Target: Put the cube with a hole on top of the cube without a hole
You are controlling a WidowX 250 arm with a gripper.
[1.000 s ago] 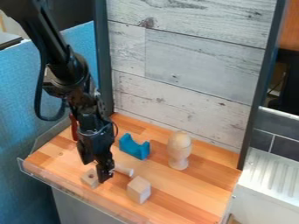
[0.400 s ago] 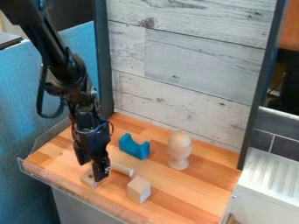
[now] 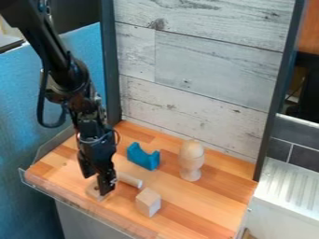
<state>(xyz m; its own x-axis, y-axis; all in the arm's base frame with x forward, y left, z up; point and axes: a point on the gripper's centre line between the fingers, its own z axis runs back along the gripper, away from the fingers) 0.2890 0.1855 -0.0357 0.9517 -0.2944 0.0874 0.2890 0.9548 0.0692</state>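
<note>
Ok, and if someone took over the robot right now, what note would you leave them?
Gripper: fingers apart, low at the cube with a hole near the table's front edge; I can't tell whether they touch it.
Plain cube: on the table, a little to the right in the picture, nothing on top.
Done: gripper is down at the right cube.
Left: grip it, lift it, set it on the plain cube, let go.

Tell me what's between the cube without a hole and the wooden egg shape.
Nothing; the camera view shows a bare stretch of wooden tabletop between the cube without a hole and the egg shape.
</note>
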